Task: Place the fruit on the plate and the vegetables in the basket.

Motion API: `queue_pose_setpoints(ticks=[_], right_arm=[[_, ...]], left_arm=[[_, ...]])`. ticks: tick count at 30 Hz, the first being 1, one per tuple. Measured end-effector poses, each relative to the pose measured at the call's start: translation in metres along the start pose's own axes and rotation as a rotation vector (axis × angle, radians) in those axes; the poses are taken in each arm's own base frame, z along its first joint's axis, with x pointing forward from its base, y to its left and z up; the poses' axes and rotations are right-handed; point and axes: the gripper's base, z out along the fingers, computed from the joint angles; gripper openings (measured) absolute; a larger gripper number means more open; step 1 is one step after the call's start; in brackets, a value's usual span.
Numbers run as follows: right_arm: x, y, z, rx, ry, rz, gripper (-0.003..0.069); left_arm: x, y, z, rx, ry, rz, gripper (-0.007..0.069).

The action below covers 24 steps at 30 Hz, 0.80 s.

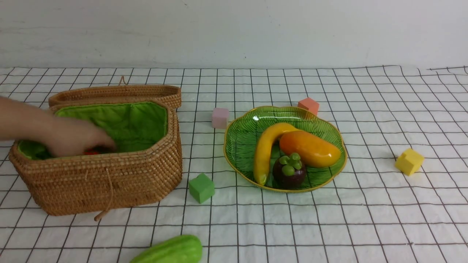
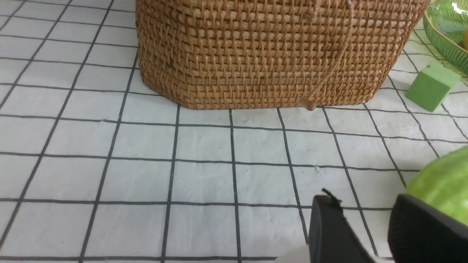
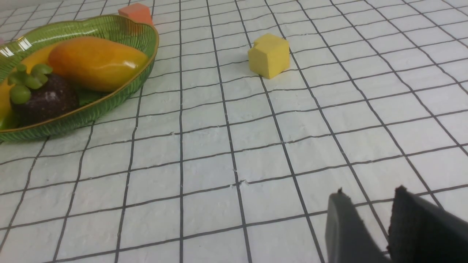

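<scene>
Plate point(image 1: 239, 146) sits just right of centre on the gridded tabletop point(image 1: 365, 219), and all the fruit is on it. The banana point(image 1: 265, 153) is on its 9 o'clock side, the mango point(image 1: 310, 148) toward 3, the mangosteen point(image 1: 289, 171) at 6, all huddled together. Over at 9 o'clock is the open basket point(image 1: 109, 179), with a blurred bare hand point(image 1: 73, 137) inside it, over something red-orange I cannot make out. The cucumber point(image 1: 172, 252) lies at 6 o'clock, just beside the left fingers point(image 2: 329, 233) but outside them. Left fingers narrowly parted, holding nothing. Right fingers point(image 3: 351, 226) narrowly parted too, empty over bare tabletop.
</scene>
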Motion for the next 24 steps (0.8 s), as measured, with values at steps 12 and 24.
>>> queue_pose_setpoints(ticks=[12,24], right_arm=[[0.0,0.0,0.0,0.0,0.0,0.0,0.0223],[0.0,0.0,0.0,0.0,0.0,0.0,0.0235]], left_arm=[[0.0,0.0,0.0,0.0,0.0,0.0,0.0239],[0.0,0.0,0.0,0.0,0.0,0.0,0.0239]])
